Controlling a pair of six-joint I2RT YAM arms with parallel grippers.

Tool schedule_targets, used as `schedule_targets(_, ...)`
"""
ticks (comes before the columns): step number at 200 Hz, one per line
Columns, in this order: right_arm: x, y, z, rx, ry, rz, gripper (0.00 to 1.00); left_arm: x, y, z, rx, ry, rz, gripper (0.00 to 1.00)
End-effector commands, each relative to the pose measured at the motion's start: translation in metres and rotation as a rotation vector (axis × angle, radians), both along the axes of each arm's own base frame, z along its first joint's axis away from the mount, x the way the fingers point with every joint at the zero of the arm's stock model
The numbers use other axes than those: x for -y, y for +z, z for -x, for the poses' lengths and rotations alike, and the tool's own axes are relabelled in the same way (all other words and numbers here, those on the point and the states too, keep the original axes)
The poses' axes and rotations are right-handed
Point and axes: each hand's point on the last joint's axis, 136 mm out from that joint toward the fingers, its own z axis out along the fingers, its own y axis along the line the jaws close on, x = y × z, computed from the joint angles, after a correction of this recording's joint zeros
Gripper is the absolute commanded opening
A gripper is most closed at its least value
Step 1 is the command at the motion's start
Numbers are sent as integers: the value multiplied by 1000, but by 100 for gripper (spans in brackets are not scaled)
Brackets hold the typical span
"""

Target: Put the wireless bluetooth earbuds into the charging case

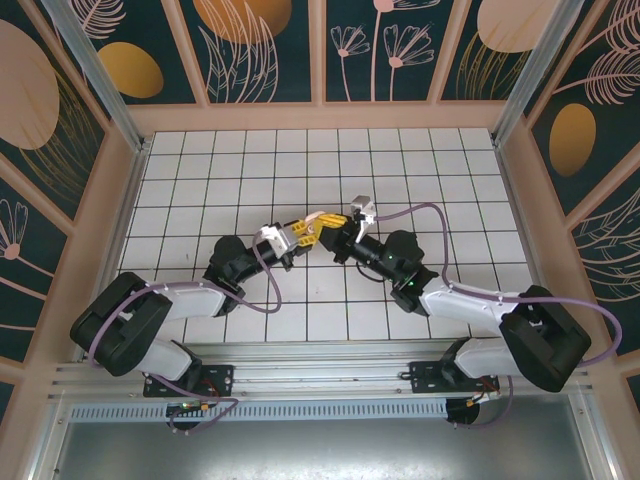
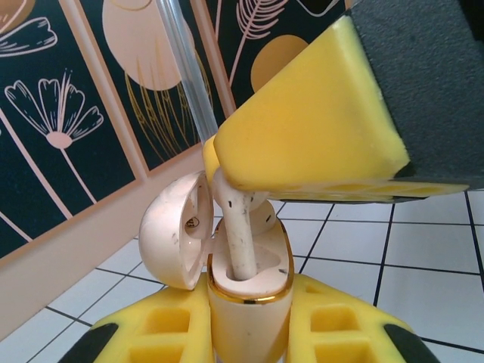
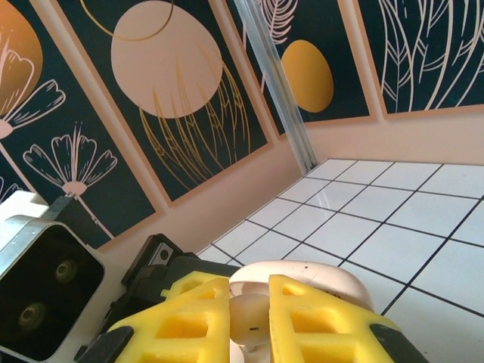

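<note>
Pinching the open charging case [image 2: 253, 299] is the left gripper [image 2: 249, 331]; the right gripper [image 3: 249, 302] is pinching an earbud [image 2: 240, 234] standing in it.

White grid-tiled tabletop [image 1: 250, 170], dark floral wall panels [image 1: 265, 50], peach wooden trim [image 1: 320, 115], aluminium corner posts [image 1: 95, 70]

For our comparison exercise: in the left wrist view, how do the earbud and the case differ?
The case is wide, rounded and gold-rimmed; the earbud is slim and stemmed. The case sits in the left gripper, lid open; the earbud hangs from the right gripper, its stem in the case's well. Both are pale pinkish cream.
</note>
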Motion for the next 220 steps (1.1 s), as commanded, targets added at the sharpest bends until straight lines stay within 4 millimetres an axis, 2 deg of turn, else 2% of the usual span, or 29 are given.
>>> schedule_targets(1,-6,-24,6,-83,5,32,16,-12,60,3,166,51,160,18)
schedule_targets(33,-11,-19,6,-105,-3,-22,15,-15,60,0,158,73,168,18)
schedule_targets(77,-19,-21,11,-142,25,-64,15,-18,62,-4,140,98,194,19)
schedule_targets(105,-22,-28,10,-160,17,-26,15,-20,63,-3,140,101,203,19)
schedule_targets(120,-17,-30,6,-160,-22,-11,15,-20,64,-2,142,99,205,19)
schedule_targets(185,-8,13,-8,-52,-67,-33,15,-13,47,-6,76,70,188,18)
schedule_targets(220,-3,27,-14,-17,-75,-41,15,-11,40,-8,54,65,172,19)
